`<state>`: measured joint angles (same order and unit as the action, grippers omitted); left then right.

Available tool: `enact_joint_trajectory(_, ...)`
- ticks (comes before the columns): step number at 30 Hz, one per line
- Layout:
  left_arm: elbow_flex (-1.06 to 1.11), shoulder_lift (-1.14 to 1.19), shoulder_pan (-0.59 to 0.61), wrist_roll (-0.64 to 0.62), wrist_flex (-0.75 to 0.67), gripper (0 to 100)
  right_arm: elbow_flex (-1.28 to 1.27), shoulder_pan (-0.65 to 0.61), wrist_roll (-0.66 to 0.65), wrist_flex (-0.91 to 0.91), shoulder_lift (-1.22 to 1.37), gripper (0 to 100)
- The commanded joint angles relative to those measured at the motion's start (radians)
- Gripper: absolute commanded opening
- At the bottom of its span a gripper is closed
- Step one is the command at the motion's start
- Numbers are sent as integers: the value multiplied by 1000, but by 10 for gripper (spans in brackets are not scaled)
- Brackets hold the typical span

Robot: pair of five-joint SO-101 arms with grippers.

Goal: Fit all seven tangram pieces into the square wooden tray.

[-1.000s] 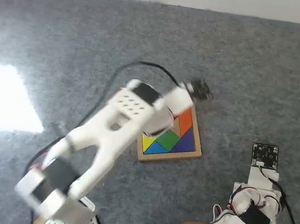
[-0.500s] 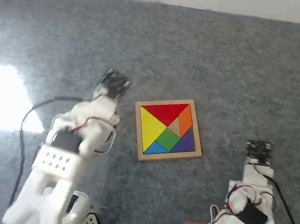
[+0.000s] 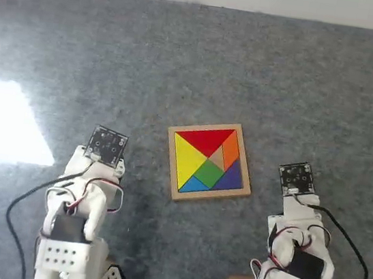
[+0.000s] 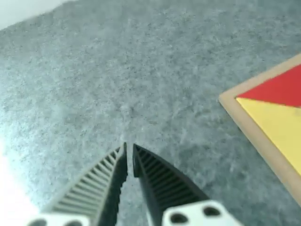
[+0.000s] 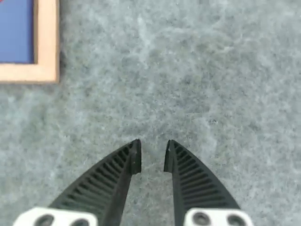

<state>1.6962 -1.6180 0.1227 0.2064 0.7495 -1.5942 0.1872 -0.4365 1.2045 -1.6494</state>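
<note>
Square wooden tray (image 3: 212, 194), packed with coloured tangram pieces (image 3: 189, 159), lies on the grey felt mat (image 3: 303, 86) between the arms, about equally near the left gripper (image 4: 130, 149), pinched together and empty, and the right gripper (image 5: 152, 155), slightly parted and empty.

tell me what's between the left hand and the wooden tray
Nothing lies there. In the left wrist view, the stretch from the left hand to the wooden tray is bare grey mat.

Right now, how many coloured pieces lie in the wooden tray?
6: red at the far edge, yellow at left, orange at right, green in the middle, blue near-left, purple near-right. The tan patch may be a seventh piece.
</note>
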Motion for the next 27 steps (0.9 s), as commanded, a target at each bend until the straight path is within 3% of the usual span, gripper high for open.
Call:
enact_joint_trajectory(1, -10, -146, -5, -14, 138, 20, 61, 16, 58, 12, -15, 104)
enact_joint_trajectory(17, -12, -201, 3, -6, 519, 18, -89, 128, 106, -82, -16, 42)
enact_joint_trajectory(27, -12, -201, 2, -9, 516, 18, -95, 122, 98, -117, -16, 34)
